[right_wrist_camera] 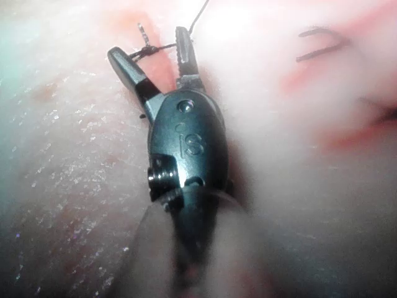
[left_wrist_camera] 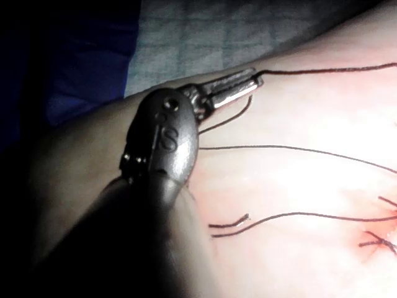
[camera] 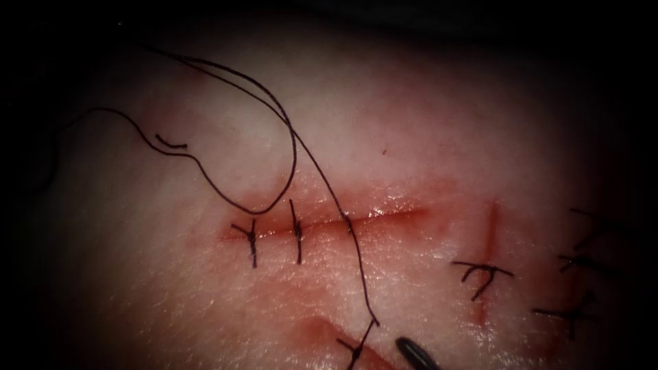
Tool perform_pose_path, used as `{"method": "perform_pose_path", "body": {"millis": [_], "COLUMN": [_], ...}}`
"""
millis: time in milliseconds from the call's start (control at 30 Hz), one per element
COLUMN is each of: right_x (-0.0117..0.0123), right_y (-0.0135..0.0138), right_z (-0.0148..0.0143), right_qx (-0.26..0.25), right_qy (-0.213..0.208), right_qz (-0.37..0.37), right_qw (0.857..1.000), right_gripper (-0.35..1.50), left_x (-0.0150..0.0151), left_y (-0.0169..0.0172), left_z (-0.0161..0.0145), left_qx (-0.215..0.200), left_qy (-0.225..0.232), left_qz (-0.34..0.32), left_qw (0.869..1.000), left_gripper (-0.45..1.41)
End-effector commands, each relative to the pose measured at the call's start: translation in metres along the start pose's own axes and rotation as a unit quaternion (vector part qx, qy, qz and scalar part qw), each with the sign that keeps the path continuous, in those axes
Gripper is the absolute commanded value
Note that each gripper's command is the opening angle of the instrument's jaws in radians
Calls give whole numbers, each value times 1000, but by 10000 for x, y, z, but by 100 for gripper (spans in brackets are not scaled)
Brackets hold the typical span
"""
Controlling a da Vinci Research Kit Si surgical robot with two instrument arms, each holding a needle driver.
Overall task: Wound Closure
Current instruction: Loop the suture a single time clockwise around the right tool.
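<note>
Right end effector low, left (left_wrist_camera: 248,87) gripping thread (left_wrist_camera: 322,69), right (right_wrist_camera: 155,53) spread

Light pools on the middle of the tissue (camera: 384,137) in the endoscope view and falls off into a heavy dark vignette all round. It is deepest from 7 to 11 o'clock, where the thread (camera: 274,109) runs out into blackness. Wet glare glints along the cut (camera: 356,220) near centre. At 6 o'clock the right tool (camera: 412,349) is barely lit, with a thin sheen on its metal. In the left wrist view the left tool (left_wrist_camera: 253,82) throws a broad shadow over the tissue beside its shaft, while the tissue beyond is washed out, perhaps by light from ahead of the tip. The right wrist view is pale and strongly lit, with highlights on the metal and shadow under the shaft.
</note>
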Motion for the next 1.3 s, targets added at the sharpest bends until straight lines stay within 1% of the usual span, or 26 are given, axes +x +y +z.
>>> {"method": "perform_pose_path", "body": {"millis": [33,67,100,133,233,267,300,333,367,400,433,467,500,533,567,600,667,733,767,800,833,900,1067,1100,1300], "right_x": [4,9,14,18,30,41,47,53,67,79,88,91,93,93,93,91,85,75,65,61,58,51,36,32,9], "right_y": [6,9,13,16,27,36,41,46,58,67,77,80,84,87,89,91,91,90,88,86,84,77,61,57,48], "right_z": [5,5,5,6,12,20,25,30,44,57,74,82,93,101,110,120,137,154,171,177,183,197,226,233,263], "right_qx": [1,2,3,3,3,2,3,4,22,38,51,60,79,94,103,112,125,139,148,149,152,159,177,181,196], "right_qy": [3,5,6,5,2,1,-2,-5,-12,-24,-43,-52,-66,-74,-82,-90,-90,-100,-111,-116,-122,-131,-152,-157,-166], "right_qz": [0,3,0,2,2,6,6,10,12,20,18,18,21,22,23,23,21,30,33,33,36,49,73,75,91], "right_qw": [1000,1000,1000,1000,1000,1000,1000,1000,1000,999,998,997,994,993,991,989,988,985,982,981,980,977,970,968,962], "right_gripper": [108,108,103,99,88,86,93,99,96,93,83,71,44,-23,-35,-35,-35,-35,-35,-35,-35,-35,-35,-35,-35], "left_x": [2,8,15,20,32,37,38,37,34,28,21,18,15,12,10,8,7,8,11,12,13,15,24,27,49], "left_y": [2,10,21,29,50,60,67,73,88,100,115,120,125,132,136,141,147,149,149,149,150,150,147,146,144], "left_z": [6,7,7,7,8,11,14,18,30,44,63,71,80,91,99,107,122,133,140,142,144,148,150,150,150], "left_qx": [-24,-44,-70,-72,-1,29,42,48,41,5,-41,-55,-73,-95,-115,-136,-138,-139,-136,-124,-126,-110,-64,-50,-14], "left_qy": [14,28,44,57,88,101,108,111,113,107,100,99,97,95,92,87,90,94,98,102,101,104,88,76,51], "left_qz": [4,6,6,9,4,2,3,4,13,28,42,48,53,59,61,63,62,62,61,59,60,58,65,74,115], "left_qw": [1000,999,997,996,996,994,993,993,993,994,993,992,991,989,987,985,984,984,984,985,985,987,992,993,992], "left_gripper": [-45,-45,-45,-45,-45,-45,-45,-45,-45,-45,-45,-45,-45,-45,-45,-45,-45,-45,-45,-45,-45,-45,-45,-45,-45]}}
